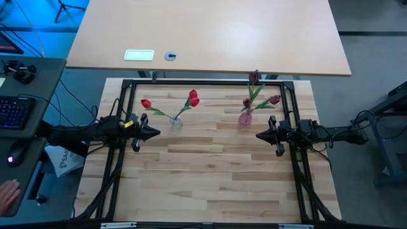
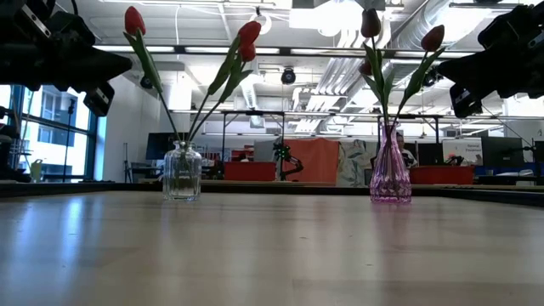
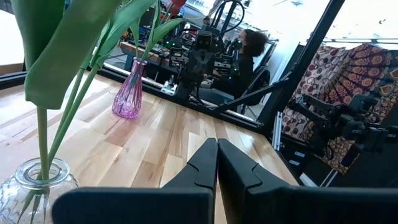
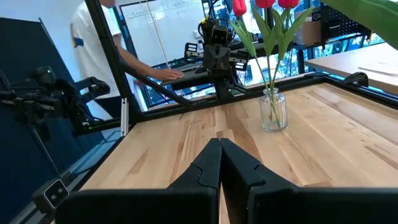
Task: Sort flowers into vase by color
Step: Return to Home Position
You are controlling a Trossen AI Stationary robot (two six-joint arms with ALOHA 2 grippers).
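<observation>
A clear glass vase stands on the table's far left part and holds three bright red tulips by their stems. A pink glass vase stands to its right and holds three dark maroon tulips. Both vases show in the low view, clear vase and pink vase. My left gripper hovers shut just left of the clear vase. My right gripper hovers shut, right of and slightly nearer than the pink vase, touching nothing.
A black metal frame borders the wooden table. A second, larger table lies beyond the far edge. A person's hand shows at the far left by a keyboard, off the table. The near half of the table top is bare wood.
</observation>
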